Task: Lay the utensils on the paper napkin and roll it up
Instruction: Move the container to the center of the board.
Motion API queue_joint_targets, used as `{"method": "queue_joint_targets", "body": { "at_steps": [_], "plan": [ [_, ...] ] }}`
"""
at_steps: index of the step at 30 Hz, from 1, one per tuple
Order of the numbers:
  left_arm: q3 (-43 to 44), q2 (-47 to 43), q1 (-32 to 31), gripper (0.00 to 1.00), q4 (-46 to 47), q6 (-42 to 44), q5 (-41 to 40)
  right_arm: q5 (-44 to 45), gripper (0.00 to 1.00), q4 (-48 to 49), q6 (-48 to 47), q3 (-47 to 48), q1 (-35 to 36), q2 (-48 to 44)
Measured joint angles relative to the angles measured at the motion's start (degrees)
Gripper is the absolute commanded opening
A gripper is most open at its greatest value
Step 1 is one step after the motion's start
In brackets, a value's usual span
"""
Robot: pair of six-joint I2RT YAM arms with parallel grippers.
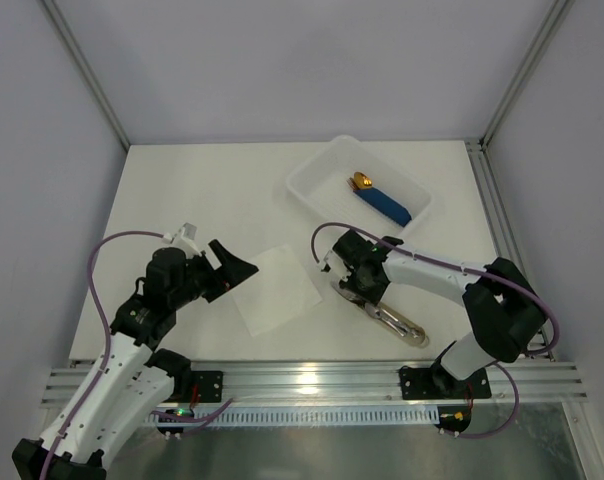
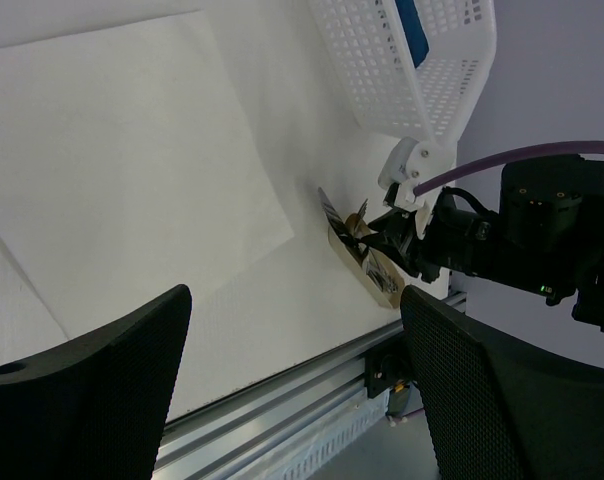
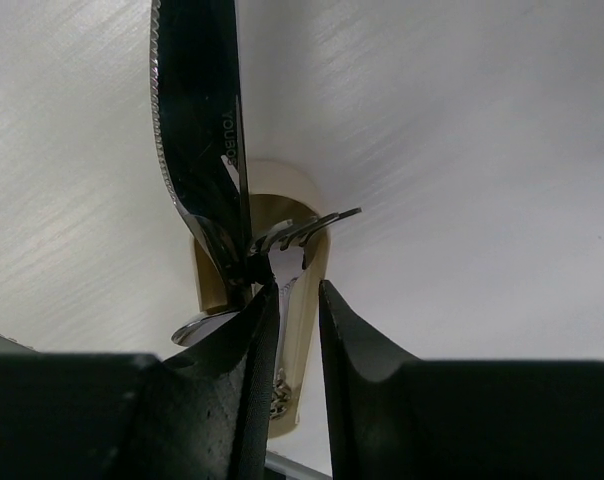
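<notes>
The paper napkin (image 1: 277, 290) (image 2: 112, 150) lies flat and white between the two arms. The utensils (image 3: 197, 110) stick out of a beige sleeve (image 3: 282, 190) (image 1: 402, 325) to its right: a dark serrated knife blade, fork tines (image 3: 312, 228) and a spoon bowl (image 3: 197, 325). In the left wrist view the utensils (image 2: 350, 225) fan up from the sleeve's mouth. My right gripper (image 3: 297, 290) (image 1: 357, 290) sits over them. Its jaws stand a narrow gap apart around the fork's neck, the knife outside the left finger. My left gripper (image 2: 294, 300) (image 1: 232, 270) hangs wide open and empty at the napkin's left edge.
A white perforated tray (image 1: 312, 180) (image 2: 402, 70) stands behind the right arm and holds a blue-handled gold-tipped piece (image 1: 382, 200). An aluminium rail (image 1: 312, 380) runs along the table's near edge. Grey walls close in the sides and the back.
</notes>
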Motion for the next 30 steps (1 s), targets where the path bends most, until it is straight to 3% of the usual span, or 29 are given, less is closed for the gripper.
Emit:
{"method": "queue_joint_targets", "body": {
  "at_steps": [15,30],
  "plan": [
    [0.0,-0.1,0.0,0.87,-0.2,0.1,0.0,-3.0,0.12,0.0,0.0,2.5,-1.0,3.0],
    [0.0,-0.2,0.0,0.88,-1.5,1.3,-0.6,-3.9,0.11,1.7,0.7,8.1,-1.1,9.5]
  ]
}}
